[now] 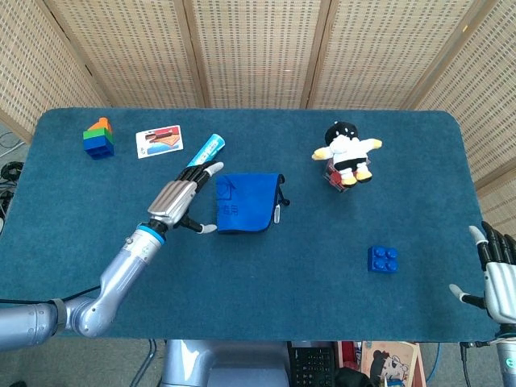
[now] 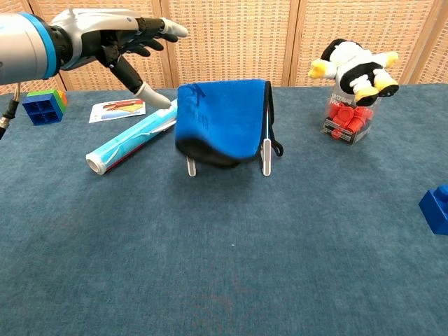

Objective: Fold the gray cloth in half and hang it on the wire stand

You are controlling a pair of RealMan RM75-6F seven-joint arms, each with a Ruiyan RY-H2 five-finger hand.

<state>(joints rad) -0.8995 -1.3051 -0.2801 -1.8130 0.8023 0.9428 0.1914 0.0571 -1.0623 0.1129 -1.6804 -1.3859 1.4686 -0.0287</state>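
At the near right edge the right hand (image 1: 498, 278) hovers, fingers apart, holding nothing. A blue toy brick (image 1: 383, 259) lies further in. The left hand (image 1: 181, 199), fingers spread, hangs just beside the blue-faced gray cloth (image 2: 222, 120) draped over the white wire stand (image 2: 265, 155) (only its feet show). Behind lie a rolled blue tube (image 2: 133, 136) and a plush cow (image 2: 354, 63) on a clear box of red pieces.

The left hand (image 1: 181, 203) has a silver-grey plated back, black finger segments and pale fingertips. A bright blue ring joins its wrist to a smooth silver, rounded arm (image 1: 113, 282). At the lower right of the frame, the right hand (image 1: 497, 278) is the same silver and black.
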